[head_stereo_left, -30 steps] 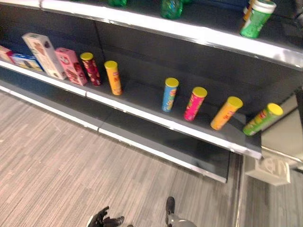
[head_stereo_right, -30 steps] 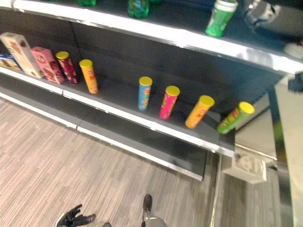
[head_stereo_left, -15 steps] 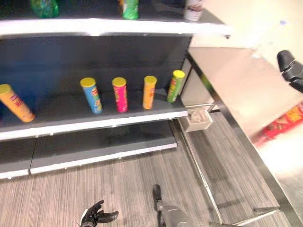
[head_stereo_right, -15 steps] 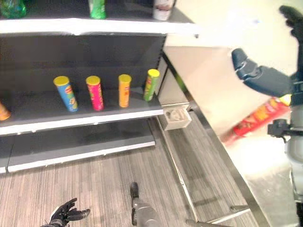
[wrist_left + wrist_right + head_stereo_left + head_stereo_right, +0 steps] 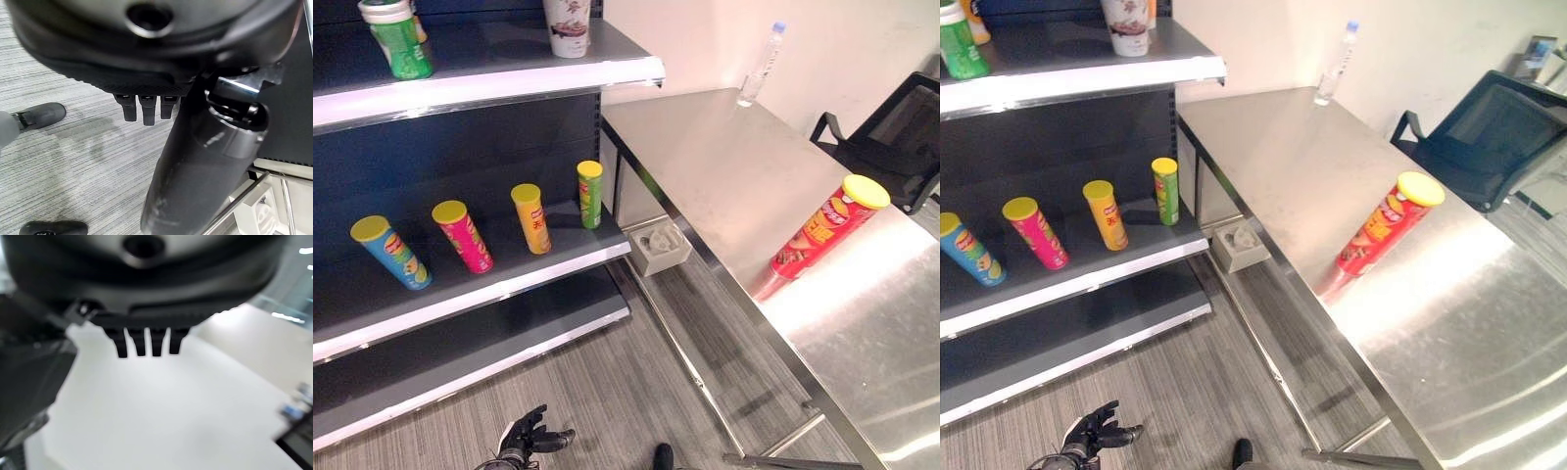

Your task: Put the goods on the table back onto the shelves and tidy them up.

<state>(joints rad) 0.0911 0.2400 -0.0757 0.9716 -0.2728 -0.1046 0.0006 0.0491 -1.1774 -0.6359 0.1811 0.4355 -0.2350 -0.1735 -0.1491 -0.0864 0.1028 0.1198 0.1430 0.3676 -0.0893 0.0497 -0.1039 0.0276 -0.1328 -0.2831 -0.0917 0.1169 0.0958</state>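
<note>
One red crisp can (image 5: 824, 231) is standing on the steel table (image 5: 724, 166), awaiting pickup for shelving, while the robot's left hand (image 5: 530, 439) is hanging open, empty.

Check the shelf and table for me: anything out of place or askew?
One red can stands on the steel table near its front edge, not yet shelved. On the middle shelf, the blue, pink, orange and green cans stand spaced apart. Nothing is spilled or visibly damaged.
</note>
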